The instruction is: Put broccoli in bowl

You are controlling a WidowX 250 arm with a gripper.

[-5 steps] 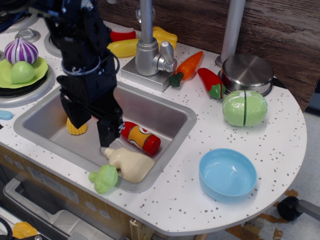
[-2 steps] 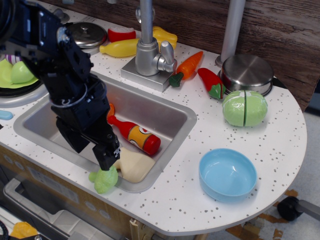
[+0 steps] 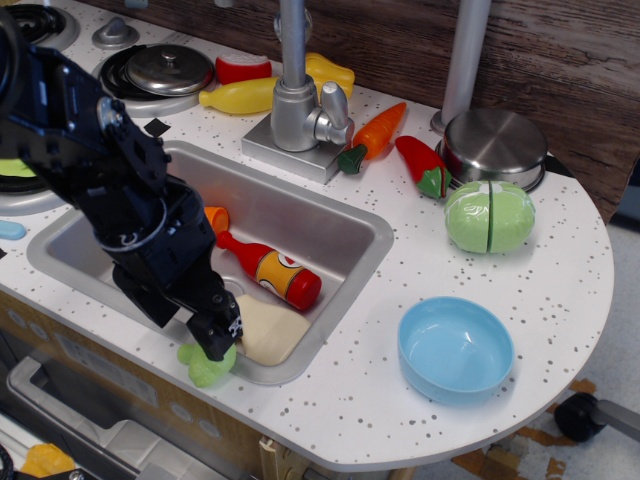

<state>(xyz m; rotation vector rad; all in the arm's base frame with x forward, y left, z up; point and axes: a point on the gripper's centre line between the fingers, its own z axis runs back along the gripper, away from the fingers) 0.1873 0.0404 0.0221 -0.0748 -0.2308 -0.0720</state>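
Observation:
The broccoli [image 3: 204,368] is a small light-green toy lying on the front rim of the sink [image 3: 330,225], partly hidden by my gripper. My black gripper [image 3: 185,332] hangs right over it with its jaws apart, and the right fingertip [image 3: 217,342] is on or just above the floret head. Nothing is held. The light blue bowl [image 3: 455,350] sits empty on the counter to the right, well apart from the gripper.
In the sink lie a red ketchup bottle [image 3: 272,274], a cream bottle [image 3: 266,331] beside the broccoli, and an orange piece [image 3: 217,217]. The faucet [image 3: 296,100], carrot [image 3: 376,131], red pepper [image 3: 422,166], steel pot [image 3: 494,147] and split cabbage [image 3: 490,216] stand behind.
My gripper has moved from over the sink toward the front edge and lowered onto the broccoli. The broccoli has stayed in place.

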